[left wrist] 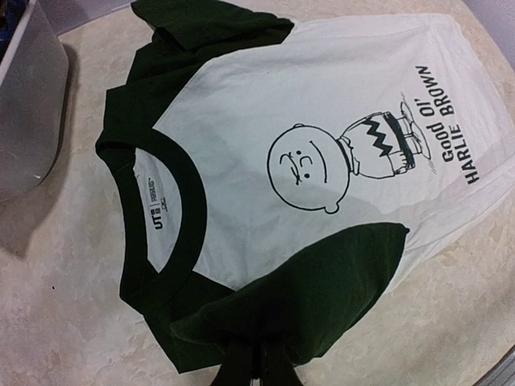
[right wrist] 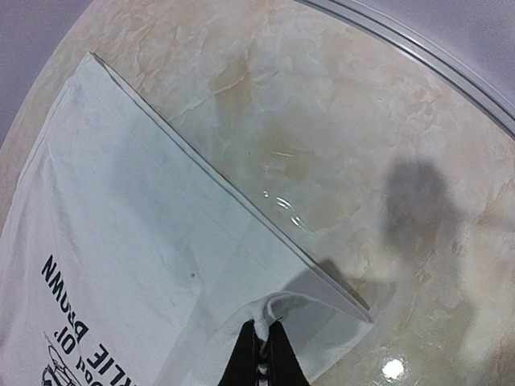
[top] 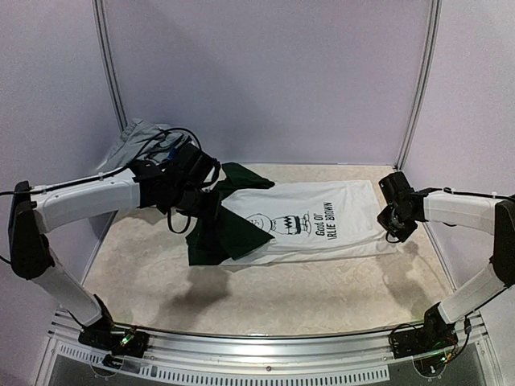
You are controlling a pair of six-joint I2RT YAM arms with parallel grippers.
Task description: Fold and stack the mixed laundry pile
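White T-shirt (top: 322, 221) with dark green sleeves lying print-up across marbled table (top: 282, 297) | left gripper (left wrist: 257, 366) pinching green sleeve (left wrist: 322, 281) | right gripper (right wrist: 261, 354) clamping hem corner (right wrist: 278, 310) | grey garment (top: 137, 137) sitting at far-left corner

White T-shirt (top: 322, 221): dark green sleeves, black cartoon print facing up, spread flat on table (top: 282, 297), collar left, hem right. Near sleeve (left wrist: 322, 281) lapped over chest. Grey garment (top: 138, 135) bunched far left.
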